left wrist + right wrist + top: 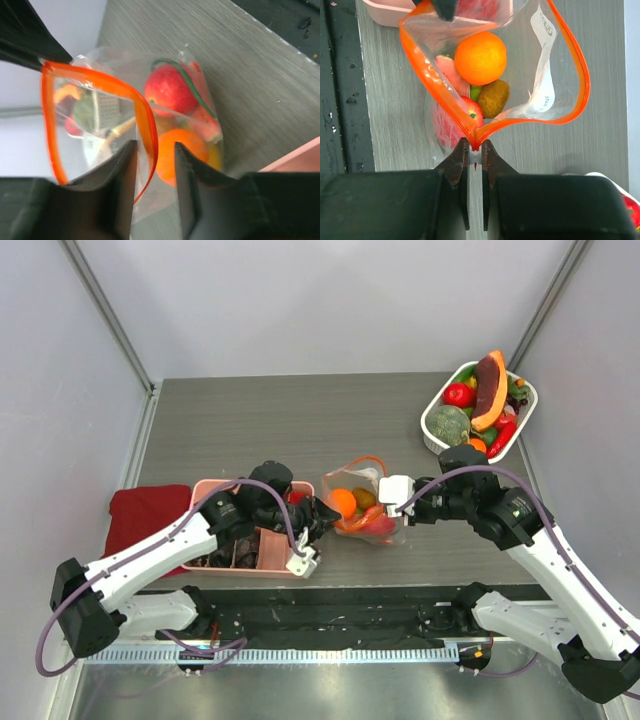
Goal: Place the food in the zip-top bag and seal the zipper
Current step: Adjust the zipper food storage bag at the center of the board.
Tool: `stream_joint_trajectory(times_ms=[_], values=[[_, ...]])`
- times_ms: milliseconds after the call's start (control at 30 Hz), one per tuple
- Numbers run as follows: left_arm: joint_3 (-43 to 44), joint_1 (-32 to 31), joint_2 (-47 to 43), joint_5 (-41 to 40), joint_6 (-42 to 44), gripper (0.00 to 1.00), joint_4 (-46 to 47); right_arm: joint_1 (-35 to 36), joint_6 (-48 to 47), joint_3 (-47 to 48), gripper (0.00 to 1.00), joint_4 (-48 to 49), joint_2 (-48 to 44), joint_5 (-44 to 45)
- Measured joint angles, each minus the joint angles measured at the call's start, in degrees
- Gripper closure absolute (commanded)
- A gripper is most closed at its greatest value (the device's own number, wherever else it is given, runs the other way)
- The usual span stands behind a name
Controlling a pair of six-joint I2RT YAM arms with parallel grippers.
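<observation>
1. One grey table (260, 420) carries everything: a pink tray (212, 485) at near left, a white basket (429, 426) at far right.
2. The zip-top bag (352, 480) lies at near centre, between the two grippers, with its mouth gaping.
3. The right gripper (476, 147) is clenched on the right end of the zipper (580, 75).
4. The left gripper (154, 150) stands parted, its jaws straddling the zipper's left run without pinching it.
5. The food (480, 57) sits inside the bag: an orange, a red fruit and a brown piece. Others are obscured.
</observation>
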Motion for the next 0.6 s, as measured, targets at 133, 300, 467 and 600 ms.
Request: stream_joint_trajectory(times_ms=[133,300,467,600], values=[[3.37,-1.14,3.28,-3.72,-3.91,1.00,-3.23,0.00,-0.46,0.00,0.99,-0.72,-0.02,0.35],[16.00,-1.07,7.06,-7.34,-11.21,1.00,-13.79,0.00,-2.56,-0.02,0.99,-2.75,-0.87,1.20],[32.13,0.85,14.19,-5.16,-19.52,1.00,-31.34,0.00,-6.38,-0.39,0.99,-4.57,-3.04,1.99],[35.76,3.02,18.84,0.13,-27.52,1.00,-37.57,0.15,-8.00,-0.44,0.99,-4.48,-3.80,1.49]])
